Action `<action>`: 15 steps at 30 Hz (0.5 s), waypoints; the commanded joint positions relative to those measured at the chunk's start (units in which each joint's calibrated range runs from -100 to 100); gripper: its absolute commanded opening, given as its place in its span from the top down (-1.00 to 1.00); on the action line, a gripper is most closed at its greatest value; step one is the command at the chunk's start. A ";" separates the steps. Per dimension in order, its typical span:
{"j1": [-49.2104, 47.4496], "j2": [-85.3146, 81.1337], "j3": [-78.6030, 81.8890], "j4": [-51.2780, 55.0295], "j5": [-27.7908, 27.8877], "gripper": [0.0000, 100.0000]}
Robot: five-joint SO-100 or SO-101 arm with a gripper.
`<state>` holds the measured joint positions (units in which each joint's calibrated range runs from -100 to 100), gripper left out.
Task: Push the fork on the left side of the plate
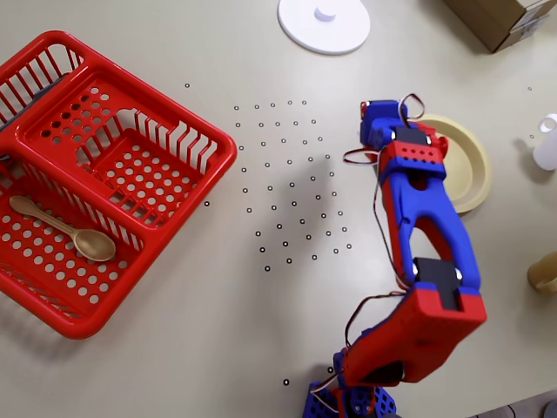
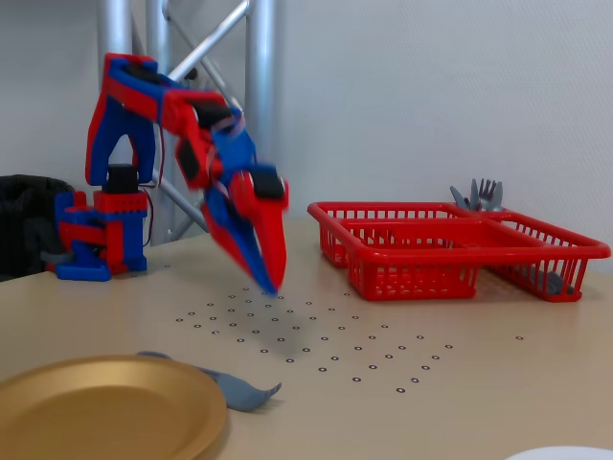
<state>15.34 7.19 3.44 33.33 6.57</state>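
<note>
Tabletop [image 2: 460, 364]: fork [image 2: 244, 391] touching plate [image 2: 105, 407] rim.

Red basket [image 1: 130, 165] on worktop [image 1: 218, 348], tan spoon [image 1: 65, 231] in one compartment. White disc [image 1: 324, 24] near top edge; cardboard box [image 1: 505, 19] at corner.

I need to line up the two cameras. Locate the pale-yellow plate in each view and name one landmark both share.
Overhead view: the plate lies at the right, its left part hidden under the arm.
Fixed view: the plate fills the bottom left corner, cut off by the frame edge.
Shared landmark: the red basket, at the left in the overhead view and at the right in the fixed view.
</note>
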 commanded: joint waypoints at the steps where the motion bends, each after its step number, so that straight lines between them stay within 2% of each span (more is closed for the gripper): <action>1: -2.42 -9.56 0.19 -2.15 -1.81 1.00; 15: -12.47 -32.80 20.14 -9.23 -8.89 1.00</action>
<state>4.96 -18.46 24.32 25.72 -1.39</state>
